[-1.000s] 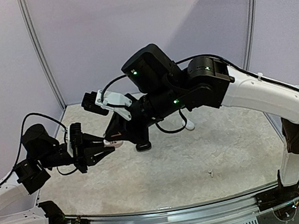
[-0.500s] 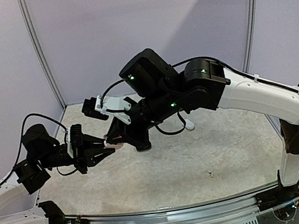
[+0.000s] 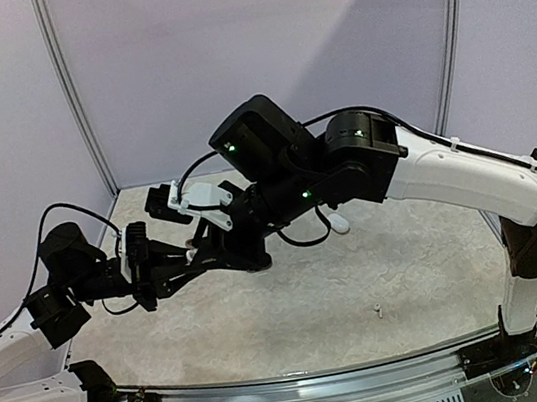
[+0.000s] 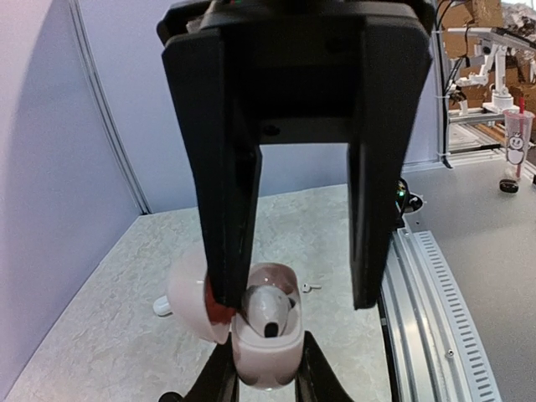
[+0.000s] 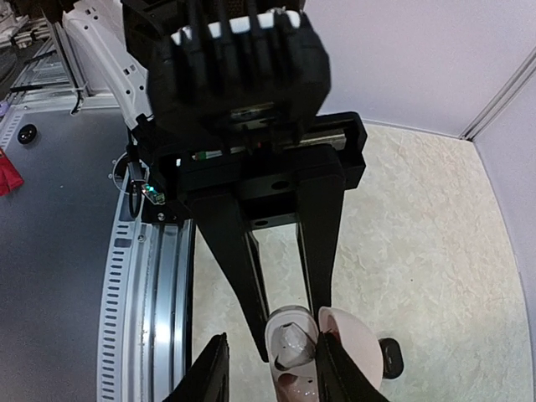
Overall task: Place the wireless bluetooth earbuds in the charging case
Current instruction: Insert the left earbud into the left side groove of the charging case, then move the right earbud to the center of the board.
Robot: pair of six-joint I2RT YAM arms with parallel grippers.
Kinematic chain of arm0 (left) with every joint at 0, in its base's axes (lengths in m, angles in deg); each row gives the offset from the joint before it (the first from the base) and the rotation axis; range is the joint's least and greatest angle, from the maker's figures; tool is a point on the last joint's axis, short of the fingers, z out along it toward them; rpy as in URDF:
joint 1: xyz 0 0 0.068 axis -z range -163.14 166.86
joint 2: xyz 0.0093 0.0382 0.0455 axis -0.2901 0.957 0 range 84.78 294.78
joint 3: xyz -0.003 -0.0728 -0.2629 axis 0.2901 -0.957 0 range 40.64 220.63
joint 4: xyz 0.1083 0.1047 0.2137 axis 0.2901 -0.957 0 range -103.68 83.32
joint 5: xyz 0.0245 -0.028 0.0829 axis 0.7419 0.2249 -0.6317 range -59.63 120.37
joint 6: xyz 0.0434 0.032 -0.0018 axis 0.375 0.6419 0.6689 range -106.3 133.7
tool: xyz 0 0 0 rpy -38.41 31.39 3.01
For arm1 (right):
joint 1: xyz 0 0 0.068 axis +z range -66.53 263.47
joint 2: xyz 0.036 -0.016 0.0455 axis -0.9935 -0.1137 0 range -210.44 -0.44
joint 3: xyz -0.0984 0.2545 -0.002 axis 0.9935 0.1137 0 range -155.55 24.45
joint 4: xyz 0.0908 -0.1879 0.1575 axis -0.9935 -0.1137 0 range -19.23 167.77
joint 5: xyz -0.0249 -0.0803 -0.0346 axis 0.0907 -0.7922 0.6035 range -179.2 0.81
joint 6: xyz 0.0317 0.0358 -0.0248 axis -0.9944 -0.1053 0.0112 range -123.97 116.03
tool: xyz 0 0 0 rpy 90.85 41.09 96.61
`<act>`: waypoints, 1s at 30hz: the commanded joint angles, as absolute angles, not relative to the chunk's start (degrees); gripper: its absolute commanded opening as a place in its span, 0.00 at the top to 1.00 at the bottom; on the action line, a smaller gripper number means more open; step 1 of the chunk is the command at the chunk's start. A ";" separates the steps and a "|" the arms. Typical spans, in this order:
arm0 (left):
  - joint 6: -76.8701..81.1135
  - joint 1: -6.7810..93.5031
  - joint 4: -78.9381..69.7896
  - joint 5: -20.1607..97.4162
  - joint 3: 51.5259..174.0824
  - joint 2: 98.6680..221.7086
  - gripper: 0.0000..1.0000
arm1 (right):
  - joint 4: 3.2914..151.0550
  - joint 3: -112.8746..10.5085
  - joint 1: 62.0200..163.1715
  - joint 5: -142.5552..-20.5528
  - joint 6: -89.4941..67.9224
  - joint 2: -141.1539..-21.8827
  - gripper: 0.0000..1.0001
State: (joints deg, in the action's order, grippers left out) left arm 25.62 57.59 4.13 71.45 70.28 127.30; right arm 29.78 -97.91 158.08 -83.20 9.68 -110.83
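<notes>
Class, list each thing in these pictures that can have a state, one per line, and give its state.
charging case: lid open, held in the air.
earbud in the case: sitting in a socket, not gripped.
loose earbud: lying on the table, not yet inserted.
left gripper: shut on the charging case.
right gripper: open, fingers on either side of the earbud in the case.
</notes>
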 commanded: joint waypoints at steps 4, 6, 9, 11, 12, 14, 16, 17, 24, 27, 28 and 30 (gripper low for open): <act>20.46 58.26 6.27 68.81 70.44 126.99 1.00 | 32.22 -102.00 158.26 -84.80 7.29 -111.25 0.61; 17.51 58.11 6.32 67.01 69.81 126.82 1.00 | 36.58 -101.83 158.13 -85.10 5.70 -109.16 0.60; 13.97 57.70 6.43 65.02 68.86 126.54 1.00 | 42.54 -101.63 157.03 -86.02 1.76 -105.57 0.59; 11.20 57.41 6.58 63.82 68.44 126.38 1.00 | 45.83 -100.71 155.35 -87.81 -2.82 -103.34 0.59; 10.43 57.16 6.53 63.39 68.38 126.29 1.00 | 46.99 -98.77 154.22 -90.81 -8.05 -102.30 0.59; 9.57 56.74 6.68 62.32 68.17 126.05 1.00 | 47.03 -94.73 151.79 -97.81 -15.16 -98.43 0.60; 9.34 56.23 6.59 61.43 68.11 126.00 1.00 | 43.18 -90.00 149.48 -106.36 -23.20 -95.04 0.60; 9.39 56.04 6.51 61.16 68.06 126.00 1.00 | 40.21 -87.64 148.48 -110.46 -27.62 -93.81 0.60; 9.92 55.53 6.72 60.86 67.68 125.35 1.00 | 11.65 -71.47 140.83 -113.89 -51.08 -88.02 0.62; 9.92 55.53 6.94 61.11 67.48 125.20 1.00 | 7.52 -62.49 138.25 -107.18 -51.80 -88.40 0.60; 9.92 55.53 6.97 61.20 67.47 125.17 1.00 | 6.90 -59.78 137.69 -105.27 -51.72 -88.70 0.60; 10.04 55.53 6.95 61.37 67.52 124.97 1.00 | 6.55 -55.65 137.25 -101.51 -51.74 -89.84 0.58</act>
State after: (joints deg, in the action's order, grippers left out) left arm 10.41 56.17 6.10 61.37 68.62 125.62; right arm 16.23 -62.88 138.71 -108.59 -46.65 -87.68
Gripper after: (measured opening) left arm 0.196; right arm 0.403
